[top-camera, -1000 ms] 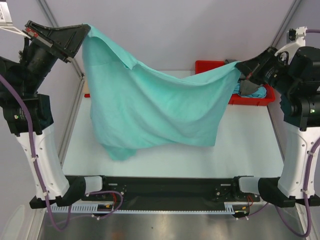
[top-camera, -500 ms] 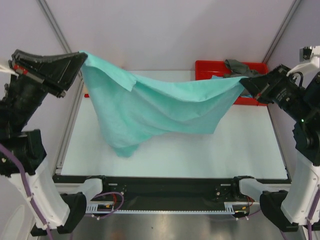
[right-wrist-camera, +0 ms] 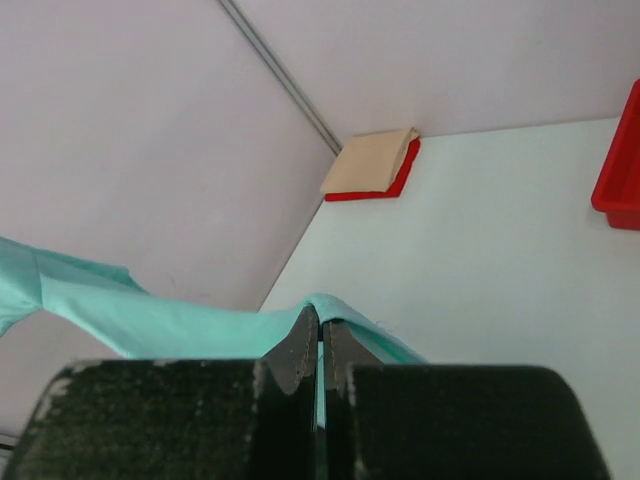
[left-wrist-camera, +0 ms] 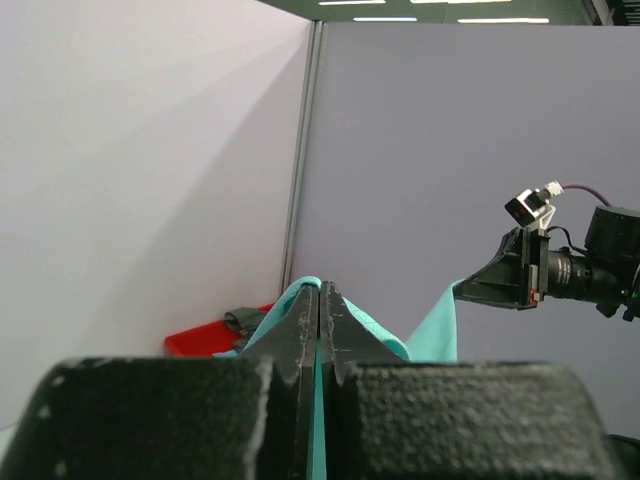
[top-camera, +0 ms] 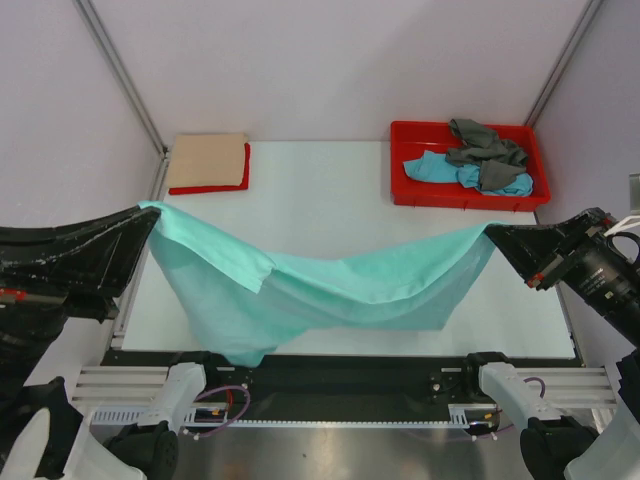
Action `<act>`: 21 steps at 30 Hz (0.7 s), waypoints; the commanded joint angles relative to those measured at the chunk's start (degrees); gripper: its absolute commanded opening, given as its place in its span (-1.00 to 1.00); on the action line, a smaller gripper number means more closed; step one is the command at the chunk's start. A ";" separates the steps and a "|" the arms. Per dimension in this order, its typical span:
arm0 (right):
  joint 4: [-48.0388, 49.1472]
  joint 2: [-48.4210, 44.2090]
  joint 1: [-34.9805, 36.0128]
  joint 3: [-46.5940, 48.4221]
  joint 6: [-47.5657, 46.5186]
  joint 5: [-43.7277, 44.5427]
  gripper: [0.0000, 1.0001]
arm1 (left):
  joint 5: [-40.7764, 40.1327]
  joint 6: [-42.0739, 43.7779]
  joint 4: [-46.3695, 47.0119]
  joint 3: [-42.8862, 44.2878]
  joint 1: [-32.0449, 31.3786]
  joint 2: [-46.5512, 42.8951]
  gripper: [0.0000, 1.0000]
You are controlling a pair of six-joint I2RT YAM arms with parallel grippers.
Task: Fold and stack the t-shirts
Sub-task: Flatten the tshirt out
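A mint-green t-shirt (top-camera: 320, 295) hangs stretched between my two grippers above the near part of the table. My left gripper (top-camera: 148, 212) is shut on its left edge; in the left wrist view (left-wrist-camera: 320, 290) cloth is pinched between the shut jaws. My right gripper (top-camera: 492, 233) is shut on its right edge, and the right wrist view (right-wrist-camera: 321, 318) shows the same pinch. A folded beige t-shirt (top-camera: 207, 161) lies on a folded red t-shirt (top-camera: 245, 172) at the back left. A grey t-shirt (top-camera: 483, 148) and a turquoise-blue t-shirt (top-camera: 440, 168) lie crumpled in the tray.
A red plastic tray (top-camera: 400, 192) stands at the back right of the white table (top-camera: 320, 190). Grey walls and metal frame posts (top-camera: 120, 75) enclose the table. The black rail (top-camera: 340, 372) with the arm bases runs along the near edge.
Both grippers have moved toward the near edge, carrying the mint-green shirt with them. The folded beige and red stack and the tray's contents have come into view.
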 commanded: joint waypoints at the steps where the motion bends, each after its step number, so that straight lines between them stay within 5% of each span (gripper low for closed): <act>1: 0.24 1.52 -0.06 -3.21 1.33 -0.04 -1.00 | -2.25 -2.09 1.75 -4.28 0.61 1.86 -0.99; 7: 12.25 0.11 -0.06 -27.68 3.87 5.69 -1.00 | -4.09 -6.85 14.85 -29.05 0.61 -0.43 -0.99; 12: 23.00 2.21 -0.06 -43.65 5.11 10.68 -1.00 | -11.44 -1.07 14.59 -46.29 -2.27 5.00 -0.99; 14: 26.43 4.58 -0.06 -47.33 4.58 12.36 -1.00 | -14.02 -0.35 21.42 -55.48 -3.34 7.03 -0.99; 17: 31.00 11.25 -0.06 -48.50 1.95 17.80 -1.00 | -15.95 0.43 31.80 -61.85 -4.75 13.52 -0.99; 21: 36.80 22.24 -1.20 -48.76 -0.60 19.32 -1.00 | -14.73 3.50 37.08 -58.54 -4.75 27.40 -0.99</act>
